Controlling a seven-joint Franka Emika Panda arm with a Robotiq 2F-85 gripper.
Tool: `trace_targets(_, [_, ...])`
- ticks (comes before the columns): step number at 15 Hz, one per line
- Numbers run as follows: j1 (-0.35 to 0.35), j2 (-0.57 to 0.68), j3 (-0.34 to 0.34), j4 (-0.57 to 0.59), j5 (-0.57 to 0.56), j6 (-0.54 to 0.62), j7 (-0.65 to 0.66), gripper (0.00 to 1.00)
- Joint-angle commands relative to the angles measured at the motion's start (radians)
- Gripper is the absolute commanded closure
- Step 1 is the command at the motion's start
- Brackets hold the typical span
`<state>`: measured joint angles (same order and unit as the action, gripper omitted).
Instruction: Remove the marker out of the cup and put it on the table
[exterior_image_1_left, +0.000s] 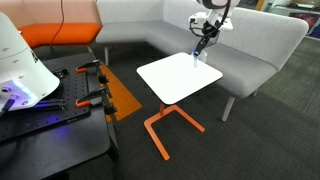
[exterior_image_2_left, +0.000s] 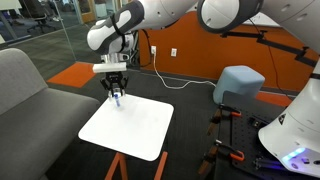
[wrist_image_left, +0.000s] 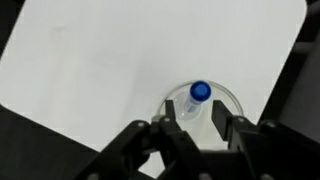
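- While I hang over the table, my gripper points pretty much straight down at the cup, which stands upright on the white top.
- The cup is close to the table's edge in the wrist view. In an exterior view it sits at the corner nearest the grey sofa.
- The marker is in the cup, blue cap up. It pokes out above the rim and sits a bit off centre inside the clear ring.
- My fingers are part open, one on each side of the marker. There's a visible gap between each of them and the marker, so I'm not pinching anything.
- Honestly can't tell from the wrist view whether my fingertips are level with the rim or a little above it.
- In both exterior views my gripper is right over the cup. The marker is just a blue speck under the fingertips, and the cup itself is see-through and only faintly visible there.
- The orange frame props up the white top from underneath.
- The sofa wraps around behind the table, and it also shows up at the side in an exterior view.
- The black workbench, with orange-handled tools on it, is well apart from the table.
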<state>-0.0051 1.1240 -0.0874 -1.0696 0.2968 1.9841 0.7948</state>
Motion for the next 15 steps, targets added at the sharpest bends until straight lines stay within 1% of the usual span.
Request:
trace_targets(1, [-0.026, 0.050, 0.018, 0.095, 0.020, -0.086, 0.044, 0.64])
trace_targets(2, [-0.031, 0.056, 0.022, 0.106, 0.023, -0.095, 0.053, 0.70])
trace_targets(5, [-0.060, 0.075, 0.050, 0.138, 0.056, -0.126, 0.047, 0.80])
trace_targets(7, [-0.074, 0.086, 0.064, 0.154, 0.077, -0.137, 0.045, 0.66])
trace_targets(8, [-0.079, 0.090, 0.068, 0.162, 0.083, -0.139, 0.043, 0.62])
trace_targets(9, [-0.084, 0.095, 0.073, 0.169, 0.090, -0.142, 0.043, 0.62])
trace_targets(10, [-0.087, 0.101, 0.077, 0.177, 0.093, -0.145, 0.043, 0.57])
trace_targets(11, [-0.090, 0.106, 0.080, 0.185, 0.096, -0.150, 0.042, 0.60])
trace_targets(12, [-0.093, 0.109, 0.084, 0.189, 0.099, -0.153, 0.041, 0.58])
trace_targets(13, [-0.096, 0.114, 0.087, 0.199, 0.100, -0.161, 0.041, 0.68])
trace_targets(14, [-0.097, 0.117, 0.088, 0.204, 0.100, -0.165, 0.041, 0.83])
trace_targets(15, [-0.099, 0.122, 0.089, 0.213, 0.099, -0.170, 0.040, 0.85])
